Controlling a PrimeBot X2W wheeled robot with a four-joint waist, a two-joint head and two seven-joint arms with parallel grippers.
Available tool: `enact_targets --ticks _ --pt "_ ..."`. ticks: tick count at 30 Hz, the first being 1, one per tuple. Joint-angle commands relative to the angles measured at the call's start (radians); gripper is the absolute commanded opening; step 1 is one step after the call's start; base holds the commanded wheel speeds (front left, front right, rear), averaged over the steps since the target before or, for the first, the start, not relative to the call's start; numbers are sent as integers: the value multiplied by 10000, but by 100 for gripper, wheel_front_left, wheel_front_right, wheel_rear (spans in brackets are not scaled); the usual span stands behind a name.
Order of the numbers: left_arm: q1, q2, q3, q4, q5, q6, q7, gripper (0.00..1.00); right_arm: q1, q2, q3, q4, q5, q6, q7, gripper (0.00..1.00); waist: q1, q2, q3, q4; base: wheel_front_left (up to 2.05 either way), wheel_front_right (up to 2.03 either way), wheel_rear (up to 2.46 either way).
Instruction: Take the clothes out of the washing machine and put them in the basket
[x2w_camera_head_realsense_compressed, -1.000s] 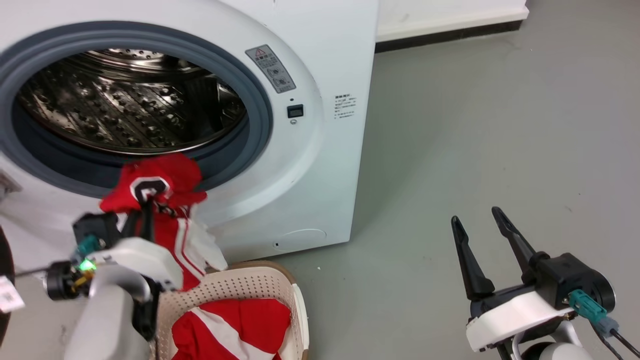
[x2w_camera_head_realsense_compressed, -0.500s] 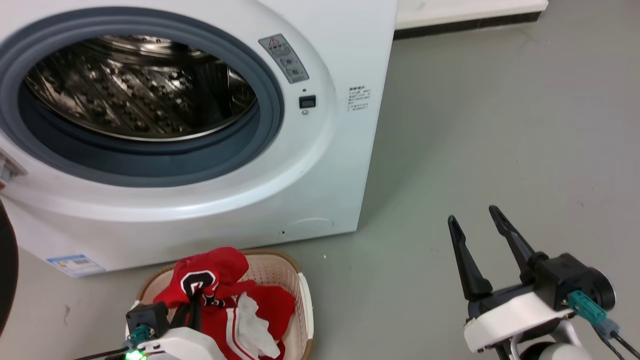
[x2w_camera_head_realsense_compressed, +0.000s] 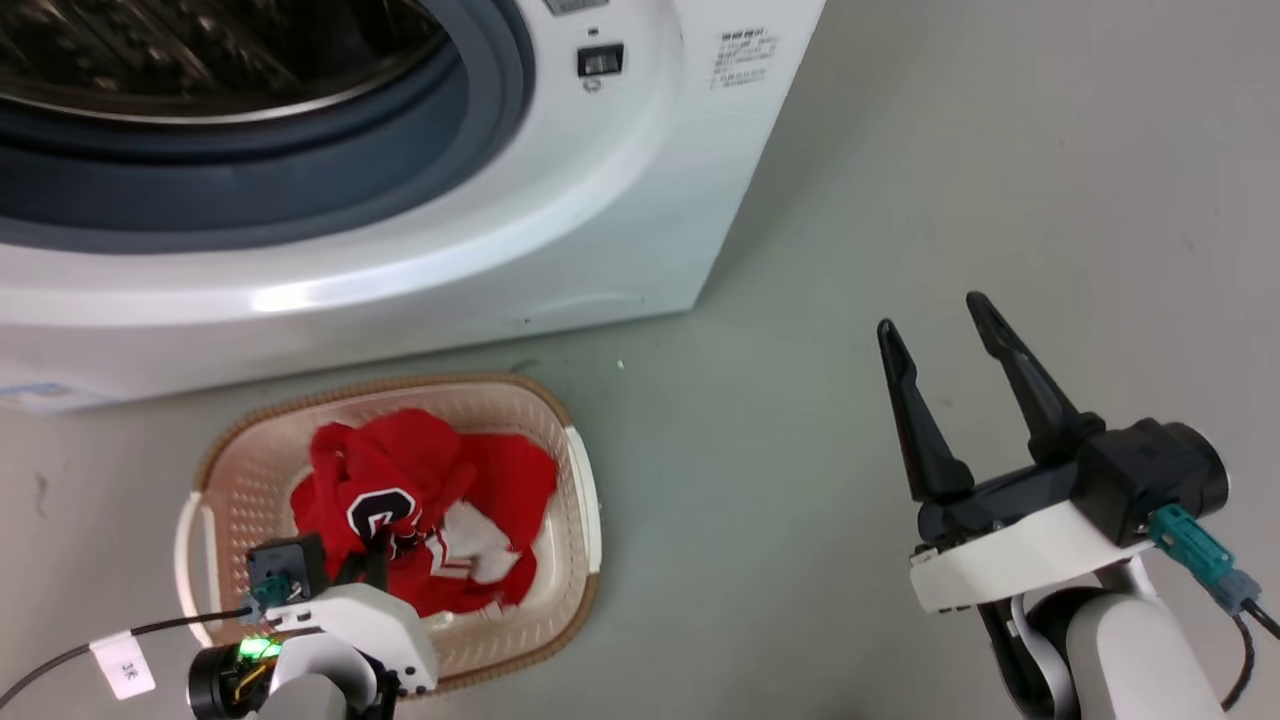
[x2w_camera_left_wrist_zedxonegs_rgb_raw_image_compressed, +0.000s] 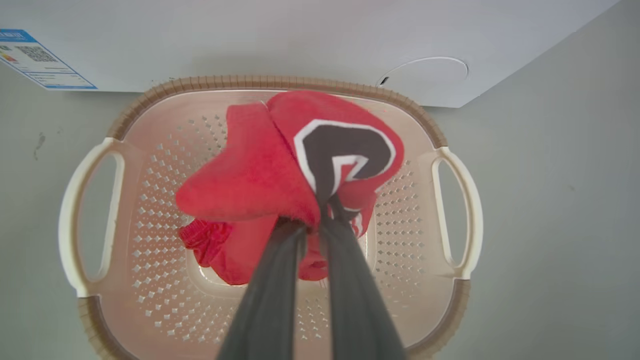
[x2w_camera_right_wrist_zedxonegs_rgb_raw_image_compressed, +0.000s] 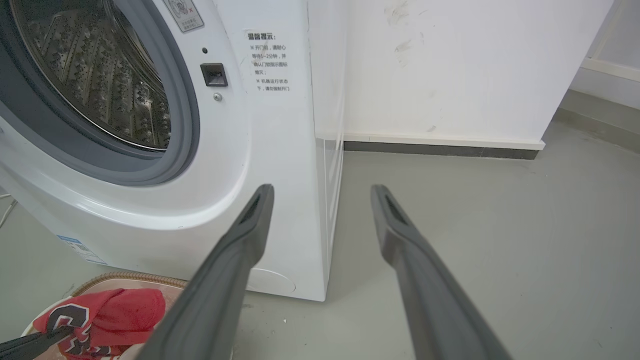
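Observation:
The clothes (x2w_camera_head_realsense_compressed: 420, 490), a red jersey with a black white-edged number, lie bunched inside the cream basket (x2w_camera_head_realsense_compressed: 400, 385) on the floor in front of the washing machine (x2w_camera_head_realsense_compressed: 450, 240). My left gripper (x2w_camera_head_realsense_compressed: 378, 550) reaches down into the basket, shut on a fold of the clothes (x2w_camera_left_wrist_zedxonegs_rgb_raw_image_compressed: 250, 185). In the left wrist view its fingertips (x2w_camera_left_wrist_zedxonegs_rgb_raw_image_compressed: 315, 220) pinch the fabric by the number, with the cloth just above the basket (x2w_camera_left_wrist_zedxonegs_rgb_raw_image_compressed: 280, 82) floor. My right gripper (x2w_camera_head_realsense_compressed: 930, 315) hovers open over bare floor to the right, holding nothing. The drum (x2w_camera_right_wrist_zedxonegs_rgb_raw_image_compressed: 100, 85) looks bare where it shows.
The washing machine (x2w_camera_right_wrist_zedxonegs_rgb_raw_image_compressed: 225, 175) stands against a white wall (x2w_camera_right_wrist_zedxonegs_rgb_raw_image_compressed: 450, 75) with a dark skirting strip. Grey floor (x2w_camera_head_realsense_compressed: 1000, 150) stretches to the right of the washer and basket. A cable with a white tag (x2w_camera_head_realsense_compressed: 120, 665) trails from my left wrist.
The left gripper carried the jersey from the porthole's lip down into the basket. The head camera tilted down, so the washer moved up the picture. The right gripper stayed open.

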Motion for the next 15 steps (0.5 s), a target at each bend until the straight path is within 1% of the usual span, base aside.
enact_targets --ticks 1,5,9,15 --pt "-249 133 26 149 46 22 -53 0 -238 22 33 -8 91 -7 -77 100 -1 -1 837 -193 0 0 0" --pt "-838 373 139 947 96 138 -75 0 -659 21 277 103 242 -7 -269 100 -1 -1 1558 -409 0 0 0" --pt "-1348 586 278 1436 139 234 -70 0 -1060 22 464 230 278 -7 -395 100 -1 -1 2161 -563 0 0 0" --pt "-2019 792 405 2026 126 187 -64 0 -1466 21 662 341 307 -7 -532 100 -1 -1 2819 -796 0 0 0"
